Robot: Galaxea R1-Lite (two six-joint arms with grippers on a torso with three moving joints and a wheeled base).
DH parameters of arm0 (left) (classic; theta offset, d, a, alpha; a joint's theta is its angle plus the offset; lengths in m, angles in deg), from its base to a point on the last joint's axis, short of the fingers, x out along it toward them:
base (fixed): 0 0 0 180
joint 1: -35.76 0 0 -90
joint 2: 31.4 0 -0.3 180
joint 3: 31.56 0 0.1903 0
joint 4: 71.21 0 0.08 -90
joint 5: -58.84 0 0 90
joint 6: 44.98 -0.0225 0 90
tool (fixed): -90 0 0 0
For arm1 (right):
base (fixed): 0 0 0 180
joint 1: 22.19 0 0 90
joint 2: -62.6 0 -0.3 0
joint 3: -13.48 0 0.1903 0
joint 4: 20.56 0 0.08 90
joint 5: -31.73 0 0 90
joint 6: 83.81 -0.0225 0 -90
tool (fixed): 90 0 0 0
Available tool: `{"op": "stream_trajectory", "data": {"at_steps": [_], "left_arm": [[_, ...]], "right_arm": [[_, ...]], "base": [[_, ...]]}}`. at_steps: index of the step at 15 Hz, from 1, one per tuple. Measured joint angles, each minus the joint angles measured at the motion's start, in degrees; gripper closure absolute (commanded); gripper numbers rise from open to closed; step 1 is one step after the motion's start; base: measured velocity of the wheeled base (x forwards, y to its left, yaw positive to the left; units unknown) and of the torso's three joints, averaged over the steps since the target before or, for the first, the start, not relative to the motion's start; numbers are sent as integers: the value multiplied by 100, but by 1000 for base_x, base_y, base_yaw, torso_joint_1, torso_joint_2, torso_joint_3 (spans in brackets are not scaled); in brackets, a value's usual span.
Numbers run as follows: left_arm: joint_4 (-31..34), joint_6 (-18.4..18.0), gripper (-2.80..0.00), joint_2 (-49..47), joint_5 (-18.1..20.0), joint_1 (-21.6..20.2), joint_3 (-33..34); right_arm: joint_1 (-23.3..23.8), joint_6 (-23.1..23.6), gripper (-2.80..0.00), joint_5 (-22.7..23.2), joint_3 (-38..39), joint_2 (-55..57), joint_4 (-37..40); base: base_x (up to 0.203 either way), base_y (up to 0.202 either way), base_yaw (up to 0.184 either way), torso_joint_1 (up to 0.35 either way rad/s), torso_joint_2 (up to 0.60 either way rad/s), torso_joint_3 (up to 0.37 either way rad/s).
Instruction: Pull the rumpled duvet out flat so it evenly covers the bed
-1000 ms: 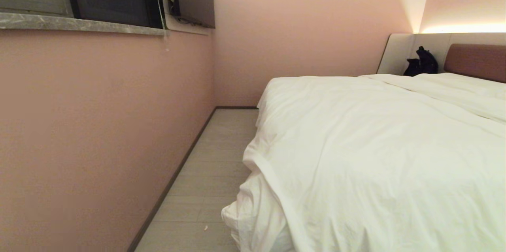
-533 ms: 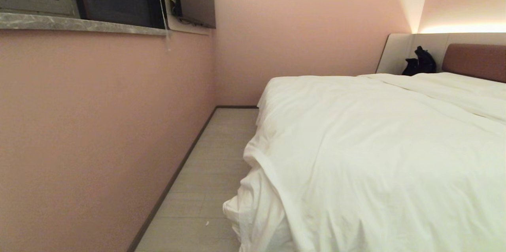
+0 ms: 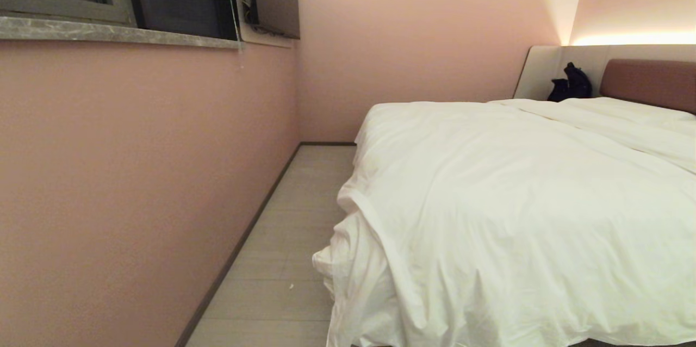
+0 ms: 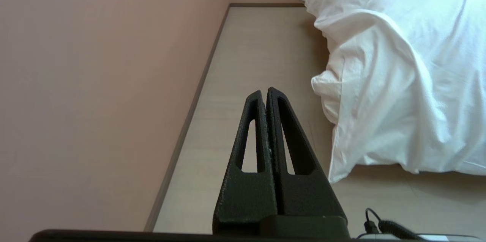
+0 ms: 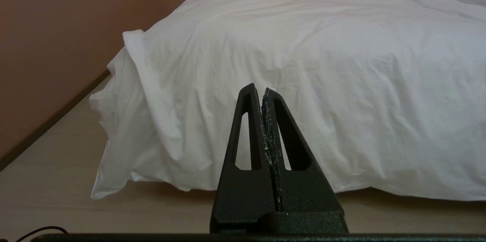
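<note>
The puffy white duvet [image 3: 511, 200] lies spread over the bed, whose reddish-brown headboard [image 3: 650, 83] shows at the far right. Its near left corner [image 3: 348, 276] hangs bunched down the bed's side to the floor. Neither arm shows in the head view. My left gripper [image 4: 264, 91] is shut and empty, held over the floor beside the hanging duvet corner [image 4: 341, 94]. My right gripper [image 5: 257, 90] is shut and empty too, pointing at the duvet's draped near edge [image 5: 303, 82], a little short of it.
A pink wall [image 3: 136, 173] with a window sill [image 3: 109, 34] runs along the left, leaving a narrow strip of pale floor [image 3: 283, 260] between wall and bed. A dark object [image 3: 570, 83] sits by the grey panel [image 3: 535, 72] at the bed's head.
The whole head view has shifted: the camera has drawn back and turned slightly, so more of the duvet's hanging edge shows. The duvet itself has not moved.
</note>
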Motion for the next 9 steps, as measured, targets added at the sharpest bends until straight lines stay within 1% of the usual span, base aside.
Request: {"op": "stream_trajectory", "data": {"at_steps": [9], "left_arm": [[-2, 0, 0, 0, 2, -2, 9]], "right_arm": [[2, -2, 0, 0, 0, 0, -2]], "base": [[-188, 0, 1, 1, 2, 4]]}}
